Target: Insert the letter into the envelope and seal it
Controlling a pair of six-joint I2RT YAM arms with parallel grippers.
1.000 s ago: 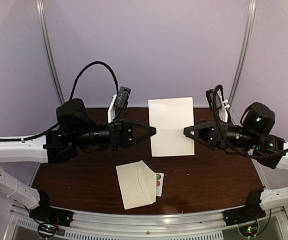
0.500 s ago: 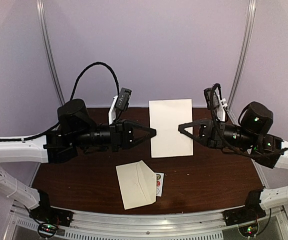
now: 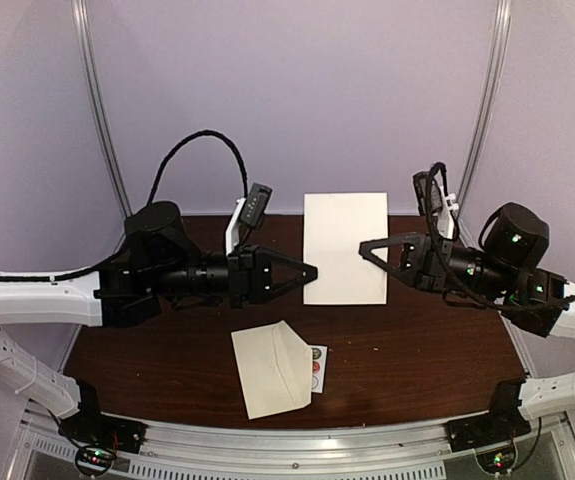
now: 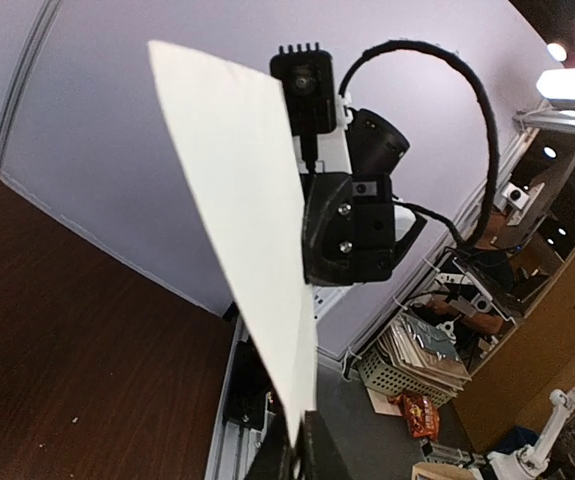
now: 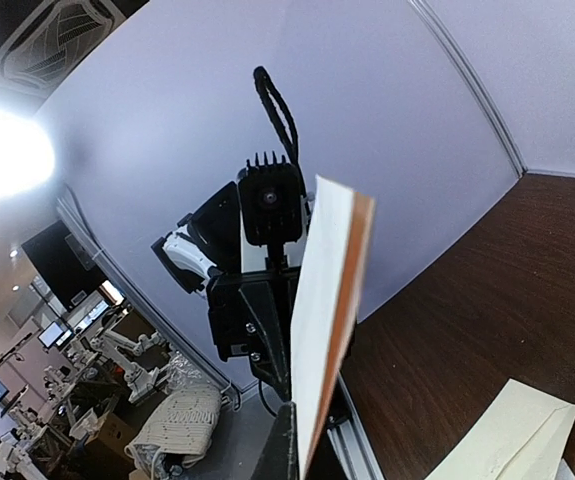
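The letter (image 3: 345,248), a white sheet, hangs in the air above the back of the table, held between both arms. My right gripper (image 3: 365,248) is shut on its right edge. In the right wrist view the sheet (image 5: 322,300) stands edge-on, clamped at my right gripper (image 5: 302,425). My left gripper (image 3: 314,271) reaches the sheet's lower left edge. In the left wrist view the paper (image 4: 247,200) tapers down between the fingers of my left gripper (image 4: 297,430), which stand narrowly either side of it. The cream envelope (image 3: 272,368) lies flat near the front, its flap open.
A small white card of round stickers (image 3: 316,368) peeks out from under the envelope's right side. The dark brown table (image 3: 417,350) ends at a metal rail in front. Curved wall rails rise at the back left and back right.
The right gripper has shut on the letter's right edge. The left gripper has shifted slightly down and the right one slightly up, and the sheet now hangs straighter. The envelope has not moved.
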